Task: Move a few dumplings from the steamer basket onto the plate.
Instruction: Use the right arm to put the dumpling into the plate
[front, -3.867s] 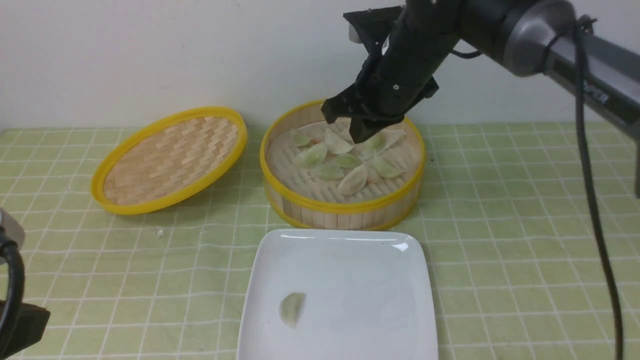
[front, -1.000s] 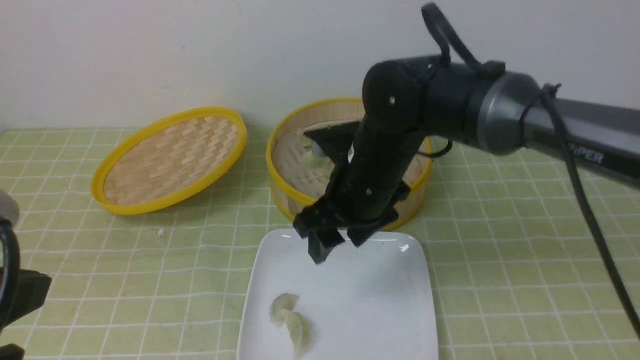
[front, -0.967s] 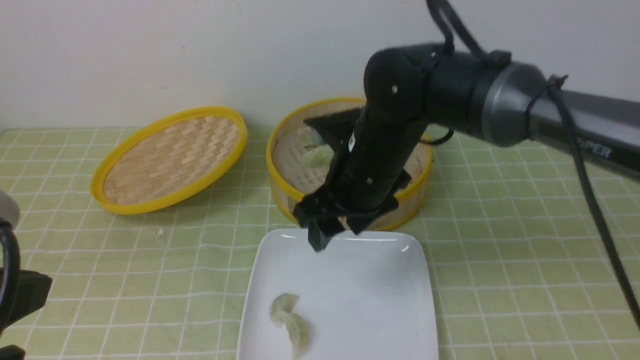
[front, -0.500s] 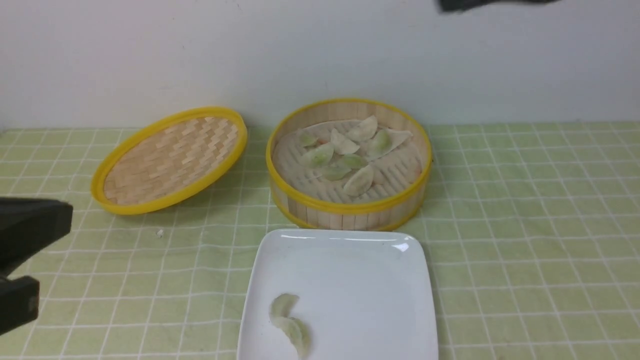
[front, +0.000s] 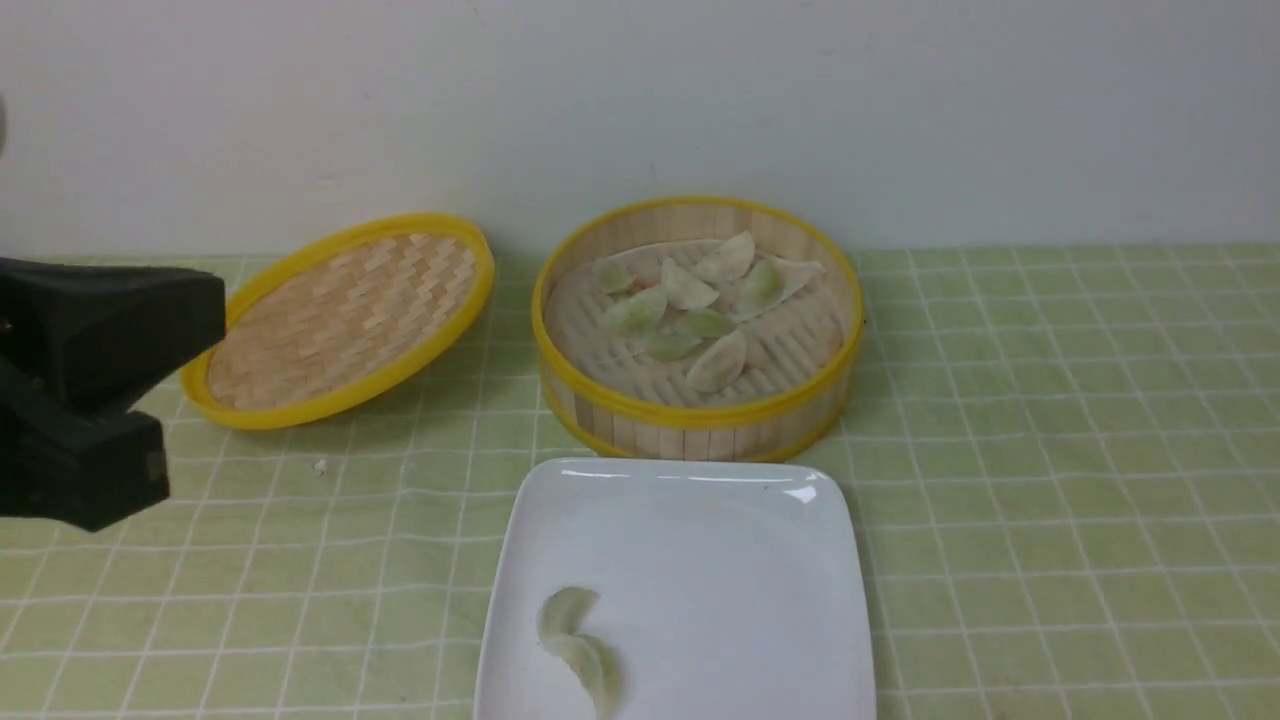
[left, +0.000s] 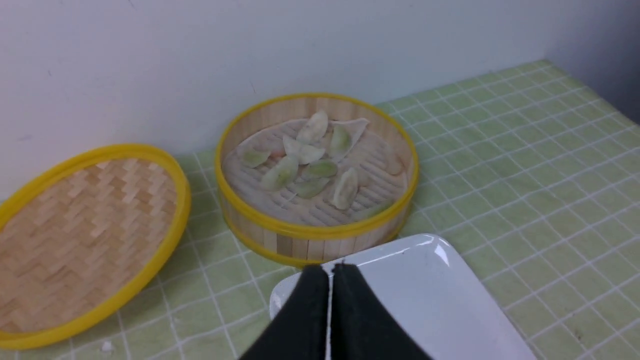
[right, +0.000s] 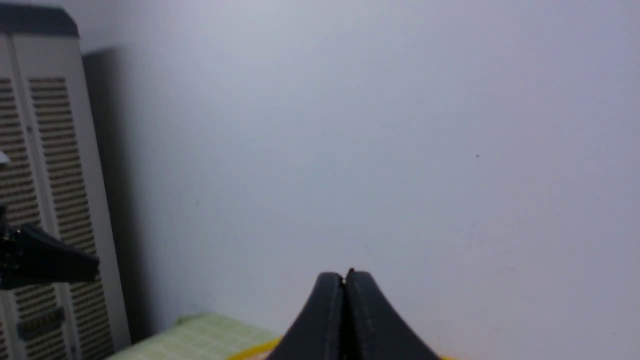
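Bench (front: 1050, 450): covered by a pale green cloth with a white grid; it carries everything below.
Plate (front: 720, 560): large glossy white rounded-square plate, directly in front of the steamer basket, its far edge just beside the basket's near wall.
Steamer basket (front: 690, 435): round bamboo steamer basket with a slatted wall, yellow rims and a pale liner; upright, uncovered, close to the white wall (front: 640, 100).
Lid (front: 340, 320): flat woven bamboo lid with a yellow rim, left of the basket, lying tilted, inner side up, apart from it.
Left arm (front: 90, 380): black body at the view's edge, left of the basket, partly hiding the lid.
Left gripper (left: 330, 267): jaws pressed together, empty, raised on the basket's near side; in its wrist view the tips overlap the plate's corner.
Right gripper (right: 345, 275): jaws pressed together, empty, facing the wall; its place relative to the basket cannot be told.
Dumplings in basket (front: 715, 362): pale white-green crescent dumplings clustered on the liner, several overlapping.
Dumplings on plate (front: 580, 650): two, touching, in the plate's corner far from the basket, toward the left.
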